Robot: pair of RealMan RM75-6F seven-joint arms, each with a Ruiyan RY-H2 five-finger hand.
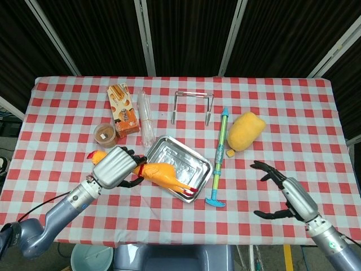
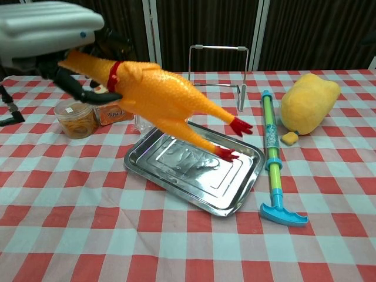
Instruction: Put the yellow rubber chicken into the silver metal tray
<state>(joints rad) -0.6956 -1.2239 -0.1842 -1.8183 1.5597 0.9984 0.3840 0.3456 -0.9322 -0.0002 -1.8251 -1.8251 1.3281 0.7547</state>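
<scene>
My left hand (image 1: 114, 166) grips the yellow rubber chicken (image 1: 164, 175) near its neck, above the left part of the silver metal tray (image 1: 193, 155). In the chest view the left hand (image 2: 50, 29) fills the top left corner, and the chicken (image 2: 158, 94) slants down to the right with its red feet just over the tray (image 2: 194, 194). The chicken's head sticks out to the left of the hand in the head view. My right hand (image 1: 287, 195) hovers open over the table at the lower right, far from the tray.
A blue-green water squirter (image 1: 219, 158) lies right of the tray, beside a yellow plush mango (image 1: 245, 131). Behind the tray are a wire rack (image 1: 193, 104), an orange snack box (image 1: 123, 108), a clear plastic tube (image 1: 146, 118) and a small jar (image 1: 105, 134).
</scene>
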